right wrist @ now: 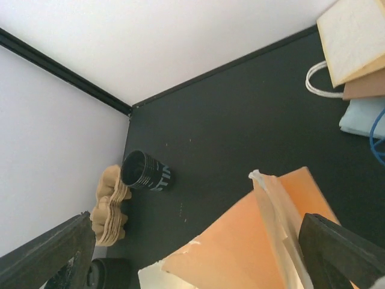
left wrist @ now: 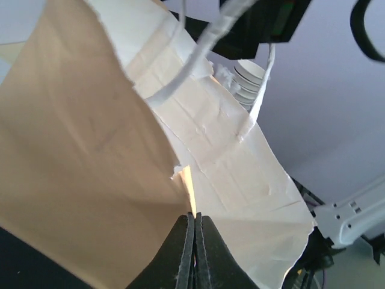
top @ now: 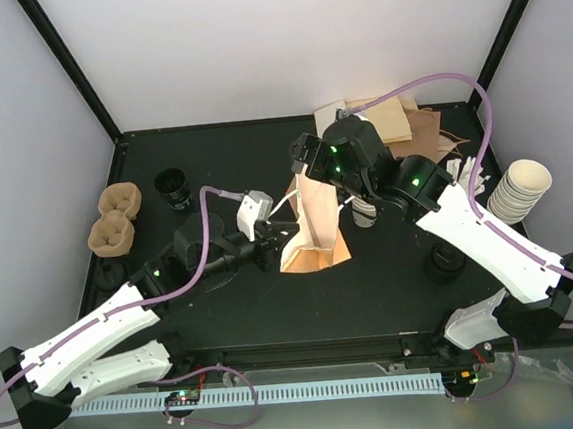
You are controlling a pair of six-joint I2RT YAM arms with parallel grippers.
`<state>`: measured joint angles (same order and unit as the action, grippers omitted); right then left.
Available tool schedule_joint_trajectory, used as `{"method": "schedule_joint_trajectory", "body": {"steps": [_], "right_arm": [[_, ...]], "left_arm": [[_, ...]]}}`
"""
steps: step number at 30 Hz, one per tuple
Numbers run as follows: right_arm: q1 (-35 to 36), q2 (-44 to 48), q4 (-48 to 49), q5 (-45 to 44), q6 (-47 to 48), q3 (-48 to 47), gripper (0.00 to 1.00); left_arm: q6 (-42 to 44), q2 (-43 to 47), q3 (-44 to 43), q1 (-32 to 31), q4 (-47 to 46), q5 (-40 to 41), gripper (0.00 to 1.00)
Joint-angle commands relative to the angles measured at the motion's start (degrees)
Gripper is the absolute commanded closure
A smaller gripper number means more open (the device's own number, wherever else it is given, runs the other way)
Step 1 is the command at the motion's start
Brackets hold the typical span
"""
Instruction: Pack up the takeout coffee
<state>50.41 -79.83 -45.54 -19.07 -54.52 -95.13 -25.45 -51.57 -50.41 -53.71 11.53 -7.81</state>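
Observation:
A brown paper bag [top: 312, 222] hangs open in the air over the middle of the table, its white handles up. My left gripper [top: 269, 238] is shut on the bag's left rim; in the left wrist view the closed fingertips [left wrist: 194, 220] pinch the paper edge of the bag [left wrist: 90, 150]. Above the bag's mouth hangs my right gripper [top: 309, 165], open wide and holding nothing. In its wrist view the bag [right wrist: 252, 247] lies between its spread fingers [right wrist: 60, 253]. The takeout coffee [top: 364, 214], a small cup with a dark lid, stands just right of the bag, partly hidden by the right arm.
Brown pulp trays [top: 116, 214] and a black cup [top: 171, 184] sit at the left. A stack of lidless cream cups [top: 520, 189] stands at the right edge. Flat paper bags [top: 399, 119] lie at the back. A black round object [top: 443, 259] sits near the right arm.

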Motion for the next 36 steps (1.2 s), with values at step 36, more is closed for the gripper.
{"method": "schedule_joint_trajectory", "body": {"steps": [36], "right_arm": [[-0.76,18.31,-5.99,20.53,15.07,2.76,0.02]], "left_arm": [[-3.28,-2.45,-4.66,11.24,9.34,7.50,0.98]]}}
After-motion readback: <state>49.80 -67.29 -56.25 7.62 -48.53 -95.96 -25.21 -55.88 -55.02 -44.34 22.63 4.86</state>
